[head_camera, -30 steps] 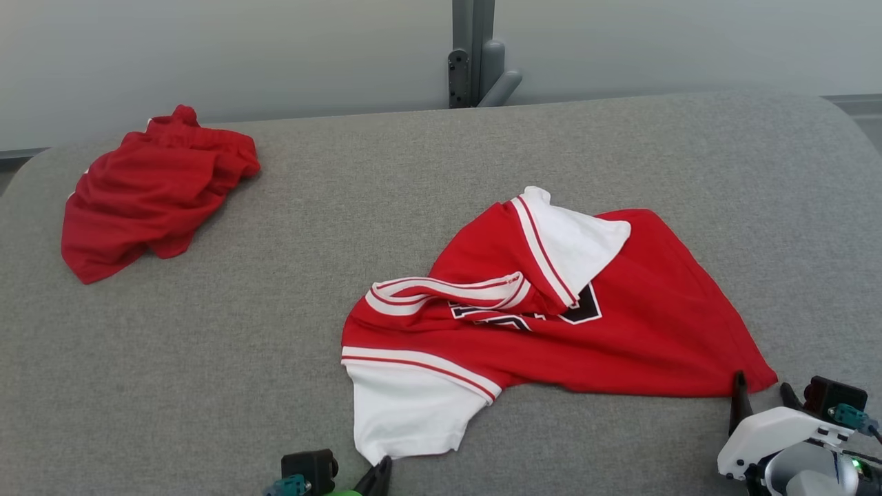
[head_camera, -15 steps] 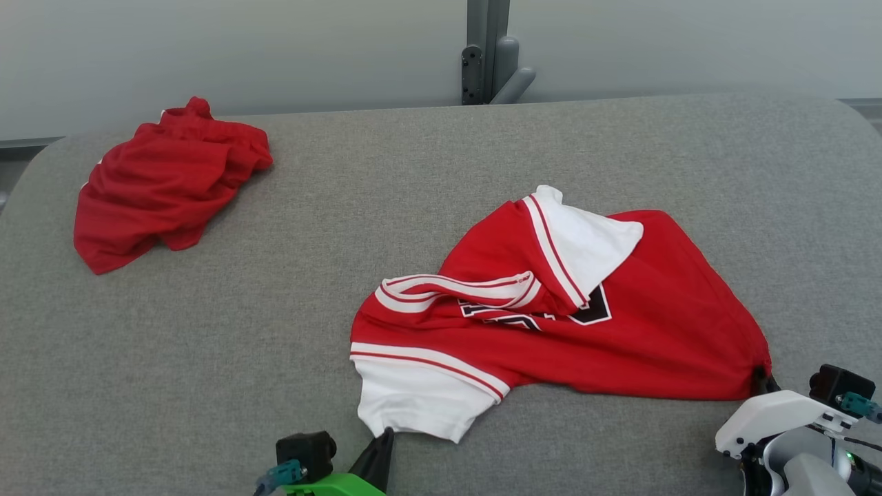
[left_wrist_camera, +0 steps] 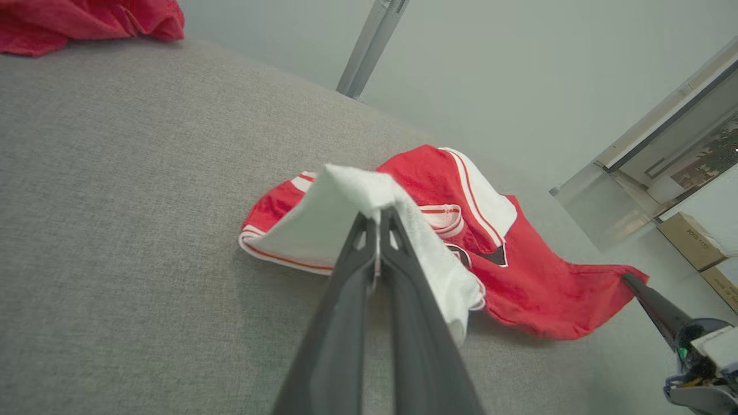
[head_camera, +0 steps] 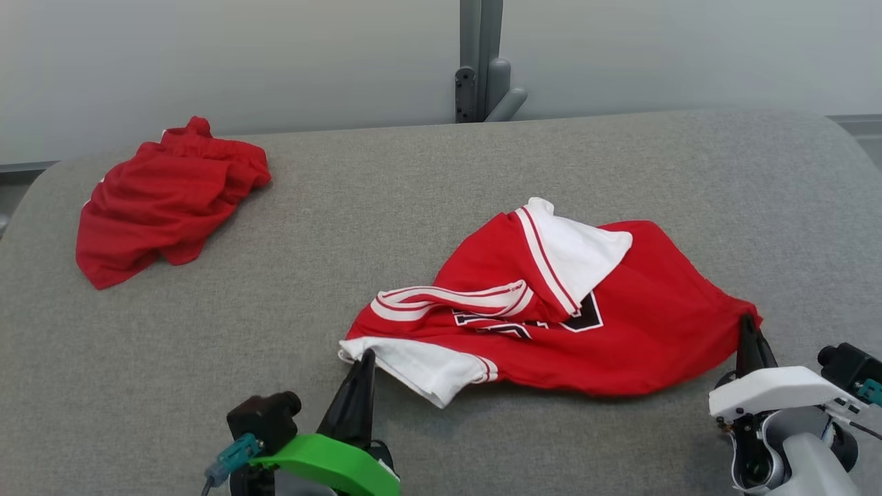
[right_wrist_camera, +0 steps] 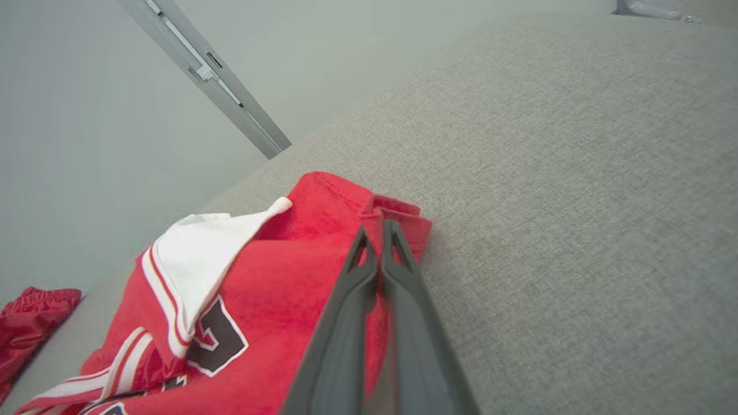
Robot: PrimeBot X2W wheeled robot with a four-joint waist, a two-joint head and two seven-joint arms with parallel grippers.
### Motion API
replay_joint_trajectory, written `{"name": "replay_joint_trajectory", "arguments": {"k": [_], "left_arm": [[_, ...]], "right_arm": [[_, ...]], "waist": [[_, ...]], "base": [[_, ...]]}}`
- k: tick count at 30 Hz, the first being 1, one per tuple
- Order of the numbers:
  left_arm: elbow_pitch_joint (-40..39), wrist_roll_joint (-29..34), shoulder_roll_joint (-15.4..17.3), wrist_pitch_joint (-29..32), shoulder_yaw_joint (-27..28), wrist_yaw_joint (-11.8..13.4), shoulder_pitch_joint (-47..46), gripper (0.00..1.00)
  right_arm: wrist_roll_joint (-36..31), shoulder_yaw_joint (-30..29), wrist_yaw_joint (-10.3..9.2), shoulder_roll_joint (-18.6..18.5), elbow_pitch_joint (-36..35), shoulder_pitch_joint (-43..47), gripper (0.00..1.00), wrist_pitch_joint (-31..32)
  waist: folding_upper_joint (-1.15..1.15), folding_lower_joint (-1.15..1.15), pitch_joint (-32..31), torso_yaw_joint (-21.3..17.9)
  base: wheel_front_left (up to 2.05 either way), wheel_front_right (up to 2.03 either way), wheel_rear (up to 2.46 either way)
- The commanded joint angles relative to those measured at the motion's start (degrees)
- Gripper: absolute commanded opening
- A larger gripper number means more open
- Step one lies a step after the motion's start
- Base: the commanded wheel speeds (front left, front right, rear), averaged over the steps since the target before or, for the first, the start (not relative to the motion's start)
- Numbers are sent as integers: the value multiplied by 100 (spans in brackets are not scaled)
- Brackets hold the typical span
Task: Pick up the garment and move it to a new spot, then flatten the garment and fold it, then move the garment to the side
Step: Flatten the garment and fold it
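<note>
A crumpled red-and-white sports jersey with black lettering (head_camera: 641, 324) is seen lying on the near right part of a grey fabric-covered table (head_camera: 413, 179), between the two grippers. The white sleeve edge at its near left end is pinched by the left gripper (head_camera: 367, 356), whose long dark fingers (left_wrist_camera: 346, 300) are pressed together on the cloth, and the sleeve is raised into a small peak off the table. The red hem corner at the jersey's right end is clamped by the right gripper (head_camera: 748, 322); its fingers (right_wrist_camera: 346, 311) are likewise closed tight on the fabric, which is bunched and lifted there. The middle of the jersey is left sagging on the table. A rumpled plain red piece of clothing (head_camera: 165, 196) is seen at the far left of the table, well apart from the jersey. A grey metal post (head_camera: 480, 62) is seen behind the table's far edge.
</note>
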Motion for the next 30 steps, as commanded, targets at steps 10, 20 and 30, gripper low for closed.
{"name": "replay_joint_trajectory", "arguments": {"k": [10,20,30], "left_arm": [[-1052,-27,128,-250,344,99,-248,0],[-2345,-25,304,-236,655,181,-593,0],[-3894,22,681,139,985,364,-859,0]], "right_arm": [[1722,597,0,-196,-2301,642,0,472],[2114,350,1,-232,-4243,952,0,927],[1992,-297,1,20,-6098,1380,0,1569]], "waist": [[0,0,-275,-132],[0,0,-468,-289],[0,0,-501,-412]], "base": [[0,0,0],[0,0,0],[0,0,0]]}}
